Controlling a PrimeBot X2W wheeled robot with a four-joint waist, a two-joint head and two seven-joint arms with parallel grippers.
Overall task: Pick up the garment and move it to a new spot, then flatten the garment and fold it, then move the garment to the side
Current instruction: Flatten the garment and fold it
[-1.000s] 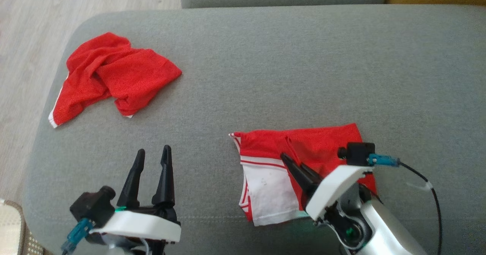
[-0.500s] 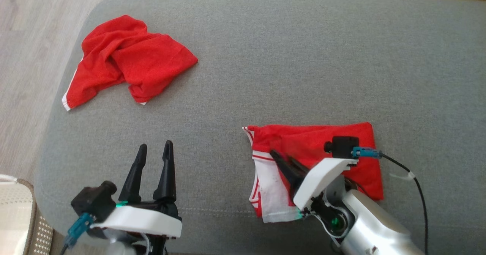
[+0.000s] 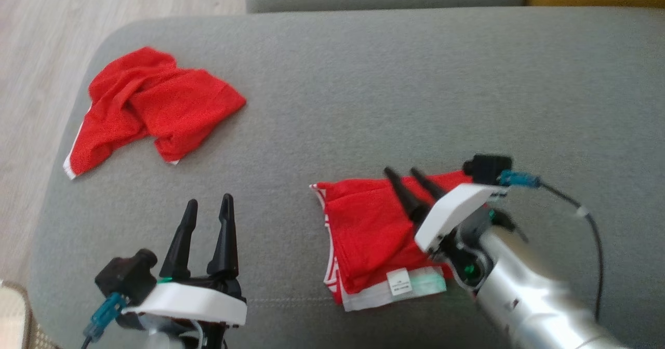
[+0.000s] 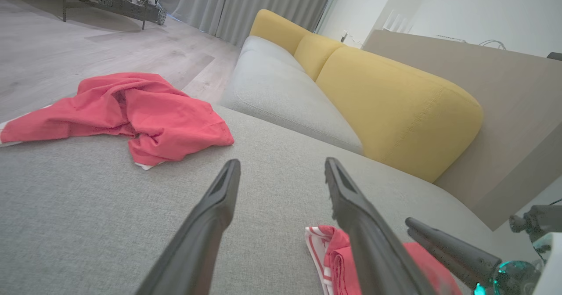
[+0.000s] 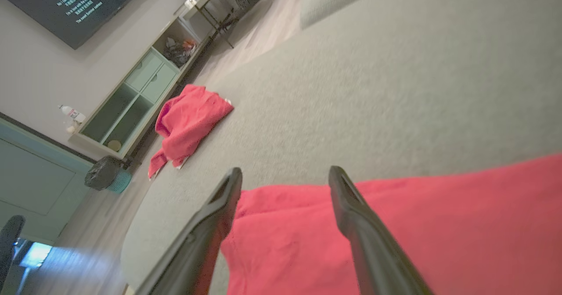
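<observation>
The folded red garment [image 3: 369, 235] lay on the grey sofa [image 3: 395, 89], lower centre-right of the head view. Above it the right hand [image 3: 400, 172] stood wide, gripping nothing. The left hand [image 3: 209, 201], lower left, was wide and empty. A crumpled red cloth [image 3: 150, 107] lay upper left.

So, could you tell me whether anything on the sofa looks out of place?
The folded red garment under the right gripper is mostly neat, but its white edge and label poke out unevenly at the near side. The other red garment lies crumpled near the far left edge of the cushion.
</observation>
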